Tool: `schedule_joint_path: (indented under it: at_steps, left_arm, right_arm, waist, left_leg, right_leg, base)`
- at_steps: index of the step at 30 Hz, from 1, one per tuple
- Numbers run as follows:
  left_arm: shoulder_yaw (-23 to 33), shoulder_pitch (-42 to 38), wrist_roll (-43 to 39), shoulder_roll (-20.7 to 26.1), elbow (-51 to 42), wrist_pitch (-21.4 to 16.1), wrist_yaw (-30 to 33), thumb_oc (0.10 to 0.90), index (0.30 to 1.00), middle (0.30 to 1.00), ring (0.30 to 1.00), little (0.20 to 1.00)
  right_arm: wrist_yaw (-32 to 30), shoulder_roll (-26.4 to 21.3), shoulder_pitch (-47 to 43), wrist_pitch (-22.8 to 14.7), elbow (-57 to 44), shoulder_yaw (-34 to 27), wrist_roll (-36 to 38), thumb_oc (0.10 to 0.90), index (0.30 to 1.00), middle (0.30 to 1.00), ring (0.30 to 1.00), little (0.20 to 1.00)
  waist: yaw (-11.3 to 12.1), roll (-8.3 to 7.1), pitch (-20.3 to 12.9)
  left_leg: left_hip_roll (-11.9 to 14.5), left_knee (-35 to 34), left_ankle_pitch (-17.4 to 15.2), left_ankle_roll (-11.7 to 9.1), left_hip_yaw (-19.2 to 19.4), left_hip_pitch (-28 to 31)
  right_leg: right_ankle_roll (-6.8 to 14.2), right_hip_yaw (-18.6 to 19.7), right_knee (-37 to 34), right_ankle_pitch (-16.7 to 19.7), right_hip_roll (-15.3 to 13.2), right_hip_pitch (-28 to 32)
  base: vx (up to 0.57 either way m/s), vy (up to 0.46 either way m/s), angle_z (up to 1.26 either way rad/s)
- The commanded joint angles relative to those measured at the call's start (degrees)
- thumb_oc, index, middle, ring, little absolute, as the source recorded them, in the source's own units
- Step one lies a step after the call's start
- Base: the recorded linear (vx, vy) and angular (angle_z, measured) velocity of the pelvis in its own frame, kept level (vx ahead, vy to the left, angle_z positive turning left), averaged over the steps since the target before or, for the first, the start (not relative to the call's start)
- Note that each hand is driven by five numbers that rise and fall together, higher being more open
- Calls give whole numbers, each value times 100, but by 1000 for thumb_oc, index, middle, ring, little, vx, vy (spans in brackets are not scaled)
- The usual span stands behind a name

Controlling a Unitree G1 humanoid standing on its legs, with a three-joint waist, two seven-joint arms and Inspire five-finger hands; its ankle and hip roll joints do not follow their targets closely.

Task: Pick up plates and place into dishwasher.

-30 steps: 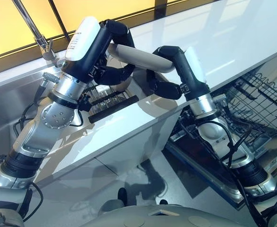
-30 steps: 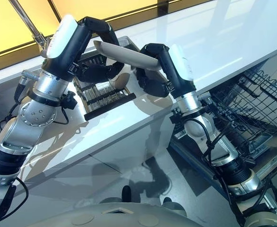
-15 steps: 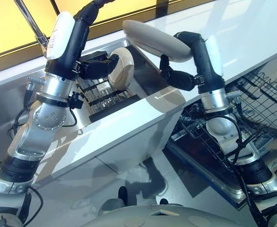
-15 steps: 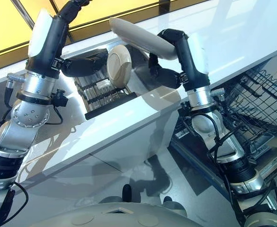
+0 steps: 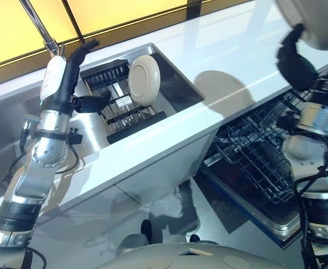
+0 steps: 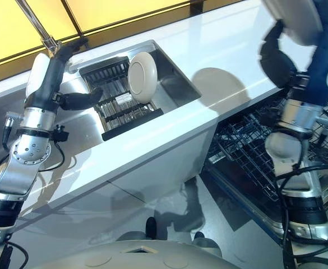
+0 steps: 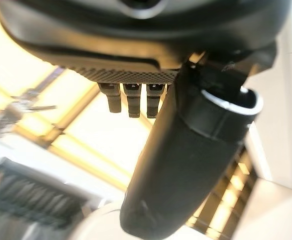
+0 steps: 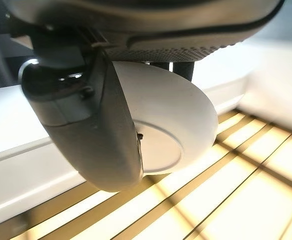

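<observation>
Cream plate (image 8: 173, 127) pinched in right hand (image 6: 276, 59), fingers curled on it, high over the open dishwasher rack (image 5: 259, 151). Second plate (image 5: 144, 80) upright in sink rack (image 5: 119, 109). Left hand (image 5: 77, 61) beside it, fingers relaxed, holding nothing.

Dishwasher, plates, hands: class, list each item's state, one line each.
Dishwasher: door down, lower rack pulled out, no plates in it.
Held plate: gripped by right hand, raised above the counter.
Second plate: standing upright in sink rack.
Left hand: open, holding nothing.
</observation>
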Motion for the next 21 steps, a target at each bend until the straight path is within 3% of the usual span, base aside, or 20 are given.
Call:
schedule_joint_path:
  at_steps: [1,8,17,21]
  left_arm:
    - [788,-173,-75,165,57,-240,295,800,900,900,900,900]
    - [976,73,-96,144,573,-150,241,800,900,900,900,900]
    - [978,314,-241,-124,1026,57,212,800,900,900,900,900]
    - [877,264,-326,-92,1187,57,271,800,900,900,900,900]
  right_arm:
    - [-356,-596,49,-131,-238,-420,-135,100,300,300,300,200]
    - [-245,-448,643,32,330,-916,156,100,300,300,300,200]
    - [499,-67,1005,134,1064,-578,320,100,300,300,300,200]
    - [768,-169,916,250,1493,-364,426,100,300,300,300,200]
  waist:
    - [-191,-81,-574]
    - [-379,-66,-518]
    - [-471,-46,-331]
    - [-441,-40,-212]
  left_leg:
    - [-622,54,-799,367,52,348]
    - [-590,63,-796,379,130,349]
    - [-531,94,-769,376,241,315]
    - [-520,114,-757,365,228,304]
  right_leg:
    - [209,153,387,78,365,-459]
    - [200,270,443,77,402,-527]
    - [157,215,604,0,424,-619]
    - [131,142,681,-41,404,-630]
  base:
    - [41,-30,-3]
    - [43,-36,-7]
    - [39,-26,-8]
    - [38,-35,-2]
